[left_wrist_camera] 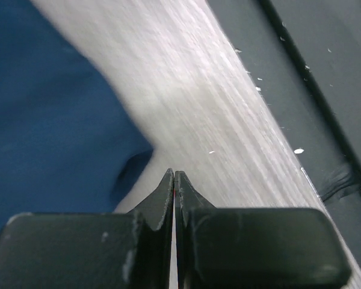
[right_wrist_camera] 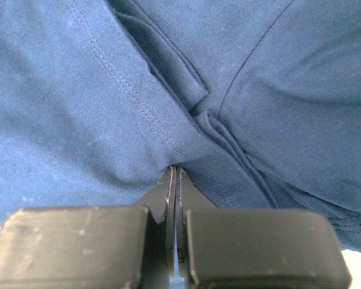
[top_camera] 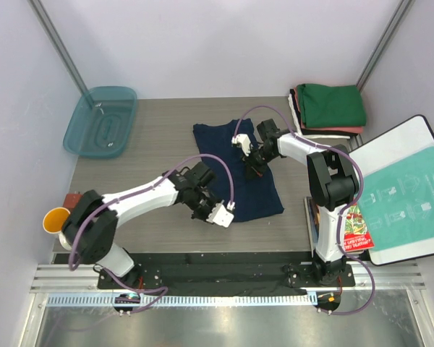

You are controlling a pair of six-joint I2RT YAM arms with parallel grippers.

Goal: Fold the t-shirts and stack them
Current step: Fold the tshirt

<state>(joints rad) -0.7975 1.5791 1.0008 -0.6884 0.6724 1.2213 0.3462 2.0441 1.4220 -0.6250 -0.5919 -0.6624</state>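
A dark navy t-shirt [top_camera: 231, 173] lies spread on the grey table, partly rumpled. My right gripper [top_camera: 254, 168] is low over the shirt's right half. In the right wrist view its jaws [right_wrist_camera: 175, 170] are shut, with a stitched hem of the navy cloth [right_wrist_camera: 108, 90] bunched at their tips. My left gripper [top_camera: 218, 217] sits at the shirt's near-left corner, shut and empty on bare table [left_wrist_camera: 175, 173], with the navy cloth [left_wrist_camera: 48, 120] just to its left. Folded t-shirts are stacked at the back right, a green one [top_camera: 331, 105] on top of a salmon-red one [top_camera: 343, 131].
A teal plastic tub [top_camera: 101, 121] stands at the back left. An orange cup [top_camera: 56, 218] sits at the near left edge. A white board [top_camera: 412, 130] with a teal-printed bag [top_camera: 405, 199] lies on the right, and a red packet [top_camera: 358, 230] lies by the right arm.
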